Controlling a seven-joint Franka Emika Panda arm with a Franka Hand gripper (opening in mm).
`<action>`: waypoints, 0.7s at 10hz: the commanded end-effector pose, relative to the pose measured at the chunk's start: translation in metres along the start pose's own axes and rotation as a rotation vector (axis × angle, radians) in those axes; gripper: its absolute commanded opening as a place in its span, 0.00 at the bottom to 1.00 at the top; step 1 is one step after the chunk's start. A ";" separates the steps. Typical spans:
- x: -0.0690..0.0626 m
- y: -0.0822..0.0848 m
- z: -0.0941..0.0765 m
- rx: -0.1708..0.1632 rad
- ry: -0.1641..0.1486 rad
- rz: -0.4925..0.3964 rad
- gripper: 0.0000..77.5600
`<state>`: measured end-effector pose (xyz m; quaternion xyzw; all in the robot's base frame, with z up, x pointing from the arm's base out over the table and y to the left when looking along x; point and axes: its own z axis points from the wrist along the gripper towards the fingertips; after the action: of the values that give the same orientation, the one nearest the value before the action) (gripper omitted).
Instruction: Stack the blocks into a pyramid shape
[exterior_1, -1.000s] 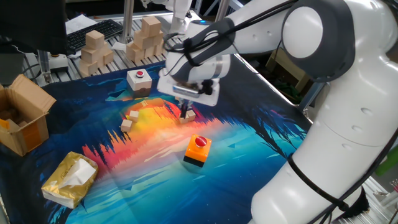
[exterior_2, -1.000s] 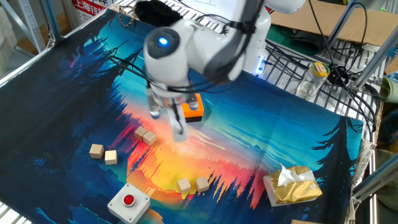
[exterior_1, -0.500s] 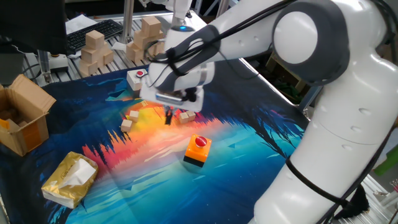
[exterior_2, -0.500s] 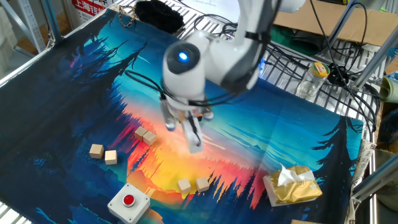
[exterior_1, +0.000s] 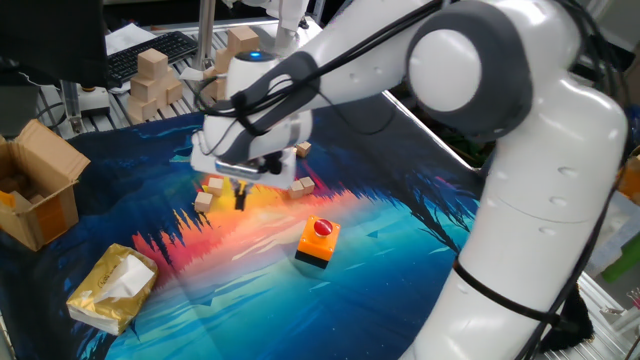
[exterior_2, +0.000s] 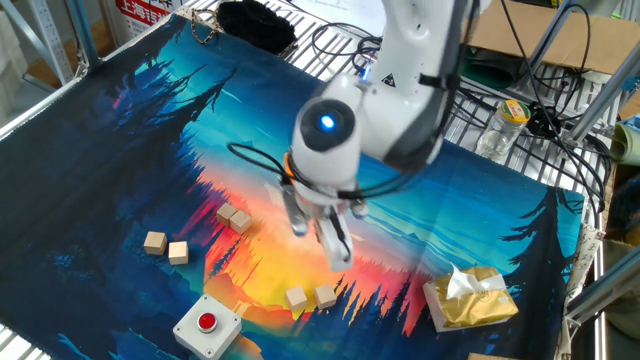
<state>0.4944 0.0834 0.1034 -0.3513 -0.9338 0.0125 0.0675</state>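
The six small blocks lay flat on the printed mat in three separate pairs, none stacked: in the other fixed view one pair (exterior_2: 166, 247) sat at the lower left, a second pair (exterior_2: 234, 217) sat just left of centre on the orange patch, and a third pair (exterior_2: 311, 297) sat near the bottom centre. All three pairs were where they had been a second before. What had changed was the arm: the gripper (exterior_2: 322, 232) had swept from above the second pair, near the orange button box, toward the lower right of that frame, and it now hung over the mat between the second and third pairs, touching neither. The orange button box was now mostly hidden behind the arm in that view. In the one fixed view the gripper (exterior_1: 240, 196) had travelled leftward from centre frame, away from the orange button box (exterior_1: 318, 241), and now stood just beside a block (exterior_1: 205, 200) at the left of the orange patch. Its fingers pointed down and carried nothing, and they were closed. The white button box (exterior_2: 205, 325) and the gold tissue pack (exterior_2: 468, 297) had not moved.
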 end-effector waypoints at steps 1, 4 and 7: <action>-0.003 0.008 0.001 -0.007 -0.001 -0.010 0.01; -0.007 0.025 -0.005 -0.024 0.016 0.014 0.01; -0.006 0.030 0.001 -0.034 0.008 0.015 0.01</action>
<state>0.5174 0.1005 0.1021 -0.3599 -0.9305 -0.0006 0.0686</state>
